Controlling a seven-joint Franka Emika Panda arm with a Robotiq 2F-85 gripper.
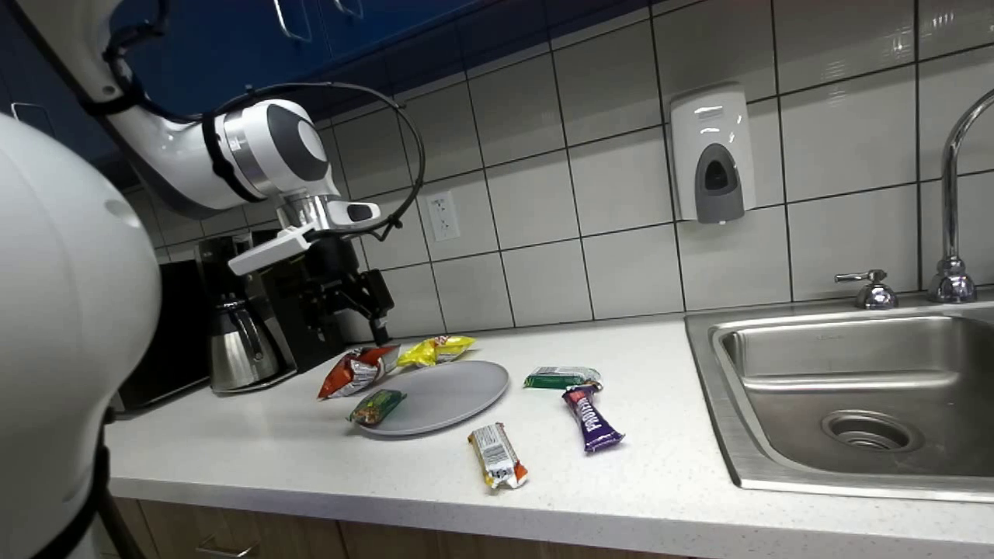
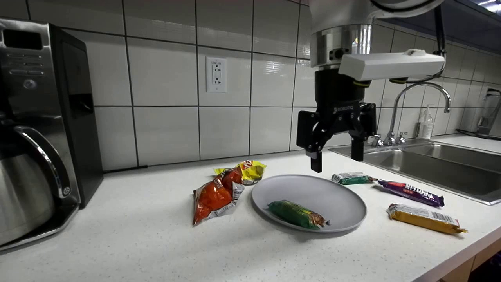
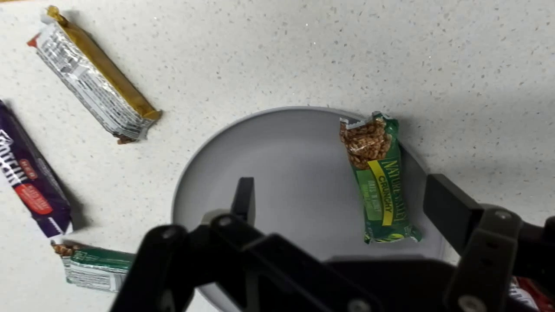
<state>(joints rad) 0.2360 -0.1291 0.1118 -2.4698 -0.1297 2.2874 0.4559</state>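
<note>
Status: my gripper (image 2: 336,161) is released, fingers spread wide, holding nothing and touching nothing. It hangs over the gray plate (image 2: 299,184), pointing down, tips well off the surface.

Nearest item: Nature Valley Crunchy bar (image 3: 381,190), printed side up on the plate, off to one edge, one end reaching the rim. In the wrist view it shows between my fingers but off centre, closer to the finger on the right of that view.

Step in hand, my read: positioning above the plate, no grip made. A grasp on that bar would call for a small sideways shift to centre it, then a straight descent and a squeeze across its narrow width. Finger line looks roughly square to its length, so little wrist turn needed. Slick wrapper on a smooth plate could slide if one finger hits early.

Around it on the counter (image 2: 137,235): toward the sink (image 1: 730,411), a green-and-silver bar (image 2: 353,178) and a purple protein bar (image 2: 411,193), ends touching or nearly, can't tell. A yellow-and-silver bar (image 2: 424,218) lies alone, nearer the front edge. Opposite side of the plate: red-orange snack bag (image 2: 217,196) just beside it, yellow snack bag (image 2: 253,171) behind. Coffee maker (image 2: 72,137) well apart.
</note>
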